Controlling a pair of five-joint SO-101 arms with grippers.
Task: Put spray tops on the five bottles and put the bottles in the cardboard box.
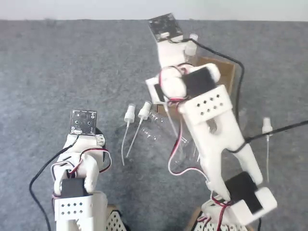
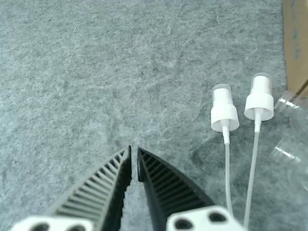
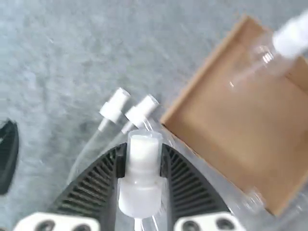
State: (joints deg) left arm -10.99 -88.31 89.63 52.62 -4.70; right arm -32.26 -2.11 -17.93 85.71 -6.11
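Observation:
My right gripper [image 3: 139, 159] is shut on a loose white spray top [image 3: 139, 178], held above the table beside the open cardboard box [image 3: 231, 125]. One capped bottle [image 3: 269, 53] lies inside the box. Two loose spray tops [image 3: 114, 107] lie side by side on the grey table near the box corner; in the left wrist view they are the spray tops [image 2: 224, 113] ahead of my left gripper [image 2: 134, 153], which is shut and holds nothing. From above, the right arm [image 1: 211, 110] covers most of the box [image 1: 226, 70].
Clear uncapped bottles [image 1: 156, 127] lie on the carpet between the loose tops and the right arm. Another spray top [image 1: 266, 127] lies at the right. The left arm [image 1: 79, 173] sits at the near left, with open carpet beyond it.

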